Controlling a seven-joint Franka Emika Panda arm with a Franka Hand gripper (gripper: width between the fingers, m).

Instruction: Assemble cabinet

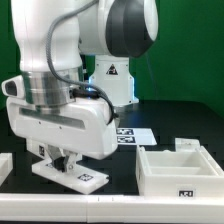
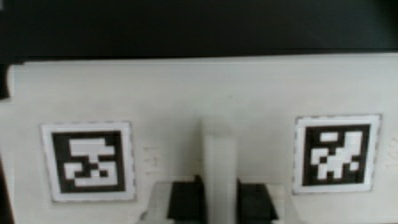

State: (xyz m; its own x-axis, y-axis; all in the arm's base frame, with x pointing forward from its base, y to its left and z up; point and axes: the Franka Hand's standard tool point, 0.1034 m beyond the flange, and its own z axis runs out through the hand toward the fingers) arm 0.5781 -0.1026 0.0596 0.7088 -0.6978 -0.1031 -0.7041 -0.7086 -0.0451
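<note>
Currently: gripper (image 1: 62, 160) clamped on the flat matte white tagged cabinet panel (image 1: 90, 178), low on the black tabletop (image 1: 120, 168) — near the open white tray (image 1: 180, 170), to the exterior view's left. Likely step: pick-up. Next — lift level, align with tray.

The end effector (image 1: 63, 160) had its fingertips in view below the arm's housing (image 1: 60, 125), closed on the panel. At nine o'clock in the exterior view, a white piece (image 1: 4, 165) was cut off. The tags (image 2: 89, 158) in the wrist view were clear.
</note>
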